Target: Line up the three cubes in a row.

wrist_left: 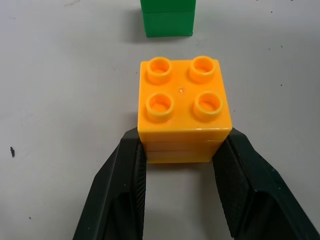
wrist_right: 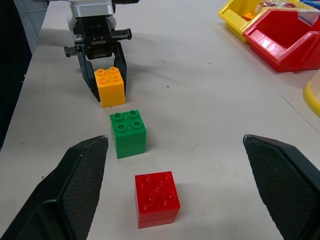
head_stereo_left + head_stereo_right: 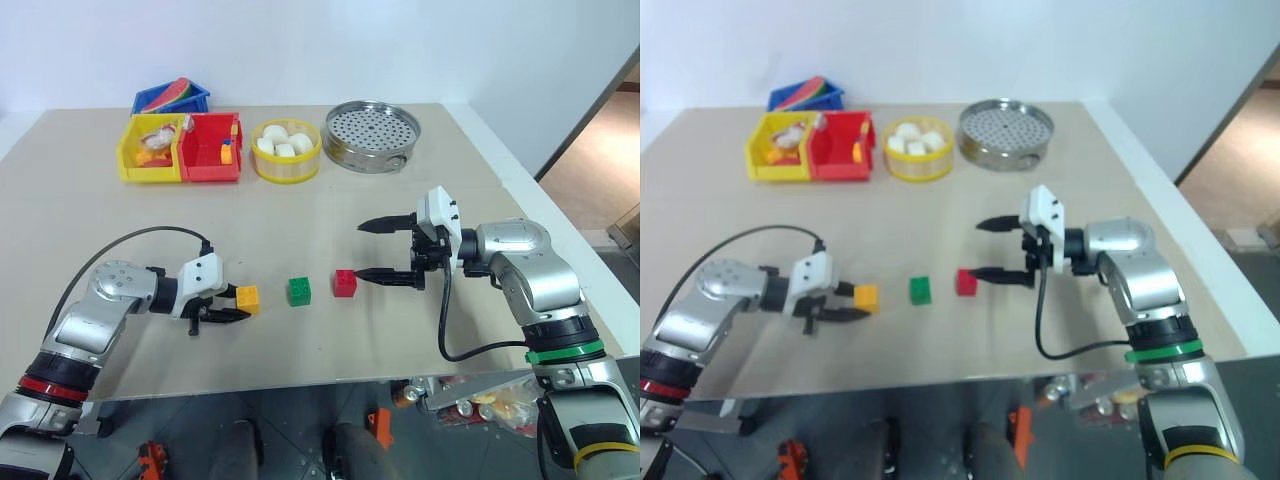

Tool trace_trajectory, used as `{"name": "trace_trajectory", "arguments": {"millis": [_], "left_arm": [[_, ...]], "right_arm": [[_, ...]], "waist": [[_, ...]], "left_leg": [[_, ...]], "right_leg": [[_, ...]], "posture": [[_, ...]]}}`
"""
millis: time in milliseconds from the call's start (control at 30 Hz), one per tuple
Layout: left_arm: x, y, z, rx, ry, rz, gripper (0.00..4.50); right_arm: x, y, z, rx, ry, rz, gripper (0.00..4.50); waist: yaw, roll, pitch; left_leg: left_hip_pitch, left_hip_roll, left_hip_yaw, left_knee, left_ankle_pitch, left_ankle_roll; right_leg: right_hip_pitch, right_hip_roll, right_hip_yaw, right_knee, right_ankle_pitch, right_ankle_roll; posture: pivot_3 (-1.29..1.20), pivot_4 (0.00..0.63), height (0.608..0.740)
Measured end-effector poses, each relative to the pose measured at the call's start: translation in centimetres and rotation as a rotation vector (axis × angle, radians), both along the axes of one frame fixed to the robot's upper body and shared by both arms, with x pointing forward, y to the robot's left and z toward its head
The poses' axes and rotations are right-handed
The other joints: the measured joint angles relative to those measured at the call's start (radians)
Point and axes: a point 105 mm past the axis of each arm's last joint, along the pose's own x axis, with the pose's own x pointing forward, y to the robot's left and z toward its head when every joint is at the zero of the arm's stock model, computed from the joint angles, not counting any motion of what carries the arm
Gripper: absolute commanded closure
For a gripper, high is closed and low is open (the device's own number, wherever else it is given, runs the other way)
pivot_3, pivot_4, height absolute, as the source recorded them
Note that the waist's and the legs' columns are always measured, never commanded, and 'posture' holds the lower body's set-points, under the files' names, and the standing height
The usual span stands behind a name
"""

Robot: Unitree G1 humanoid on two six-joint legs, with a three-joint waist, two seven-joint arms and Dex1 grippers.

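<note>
Currently, the three cubes sit in a near-straight row on the table (image 3: 90, 210), toward its near edge. Order, robot's left to right: orange-yellow cube (image 3: 247, 298), green cube (image 3: 299, 290), red cube (image 3: 345, 282). All stand upright, studs up, w/ small gaps between; none touch.

Left gripper (image 3: 232, 305): fingers narrow, clamped on the sides of the orange-yellow cube, which rests on the table surface. In the left wrist view, both black fingers (image 1: 117, 190) press the cube's lower flanks; green cube lies just beyond it.

Right gripper (image 3: 372, 251): fingers spread wide, holding nothing. One fingertip hangs well above the table near the red cube, not touching it. The other fingertip stands further back over bare table.

Clearance: open tabletop between the row and the far items. Far side holds a yellow bin (image 3: 150, 150), red bin (image 3: 212, 148), blue bin (image 3: 172, 98), yellow bowl of white lumps (image 3: 285, 151) and metal steamer tray (image 3: 373, 135), all well apart from the cubes. Near edge runs close behind both arms.
</note>
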Motion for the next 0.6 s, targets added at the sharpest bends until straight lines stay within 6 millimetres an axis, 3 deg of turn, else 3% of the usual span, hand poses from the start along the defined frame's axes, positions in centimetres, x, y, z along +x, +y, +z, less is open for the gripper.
{"name": "trace_trajectory", "arguments": {"millis": [233,267,467,600], "left_arm": [[0.0,-0.1,-0.1,-0.001,-0.012,-0.007,2.92],[0.0,0.0,-0.2,0.004,-0.011,-0.011,2.09],[0.7,0.5,0.4,0.027,-0.037,-0.006,0.16],[0.4,1.4,0.8,0.059,-0.011,-0.015,0.03]], "right_arm": [[0.0,0.2,0.0,0.0,-0.003,0.008,0.0],[0.0,0.3,0.0,0.0,-0.004,0.012,0.0],[0.2,0.3,0.0,-0.003,-0.003,0.01,0.0],[0.3,0.3,-0.1,0.001,0.009,0.003,0.0]], "waist": [[0.001,0.0,0.0],[0.0,0.0,0.0],[-0.001,0.0,0.0],[-0.003,0.0,0.0]], "left_leg": [[0.0,0.0,0.0,0.001,0.0,0.0],[0.0,0.0,0.0,0.001,0.0,0.0],[0.0,0.0,0.0,0.0,0.0,0.0],[0.0,0.001,0.0,-0.002,-0.001,0.0]], "right_leg": [[0.001,-0.001,0.0,0.0,0.0,0.0],[0.001,0.0,0.0,0.0,0.0,0.0],[0.0,0.001,0.0,0.0,0.0,0.0],[-0.001,0.002,0.0,0.0,-0.002,-0.001]], "posture": [[0.0,0.15,0.74],[0.0,0.15,0.74],[0.0,0.15,0.74],[0.0,0.15,0.74]]}}
